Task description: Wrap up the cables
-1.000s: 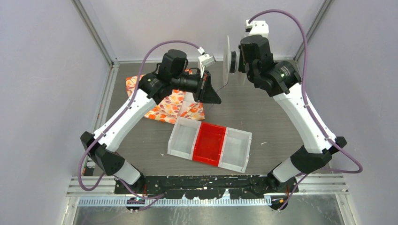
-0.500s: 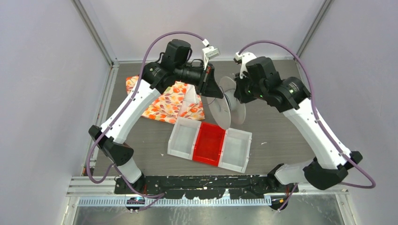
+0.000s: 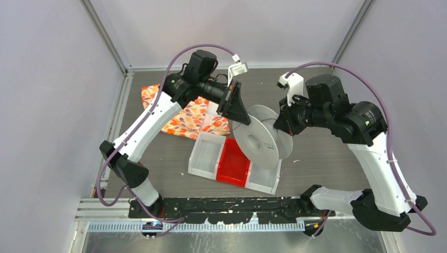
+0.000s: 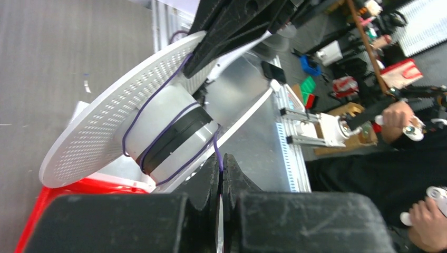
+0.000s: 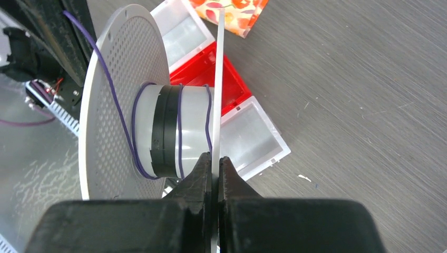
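Top view: right tool (image 3: 283, 122) holds a white spool (image 3: 255, 143) in the air above the tray (image 3: 266, 169). Spool axis is tilted, with the big flange facing the camera. Left tool (image 3: 238, 112) sits just beside the spool's far edge. Patterned cloth (image 3: 182, 118) lies on the worktop (image 3: 321, 153) under the left arm and isn't involved.

Left wrist: left tool fully closed, pinching the cable (image 4: 217, 151) at the fingertips. From the pinch the thin purple wire runs straight onto the hub (image 4: 168, 132). A few loose turns lie there, one strand crossing the perforated flange (image 4: 105, 132). The line from pinch to hub looks short and fairly taut.

Right wrist: right tool closed edge-on over the thin solid flange (image 5: 217, 79), the purple wire pinched in with it. About three turns show on the hub, spaced apart. One strand climbs the perforated flange toward the left tool.

Step, as I read it: mid-winding, early, with only a few turns on. Next move needs the spool turned relative to the pinch with tension held, or the left tool orbiting the hub. The strand must stay between the flanges and not ride over a rim. Risk is slack letting the loose turns slip off.
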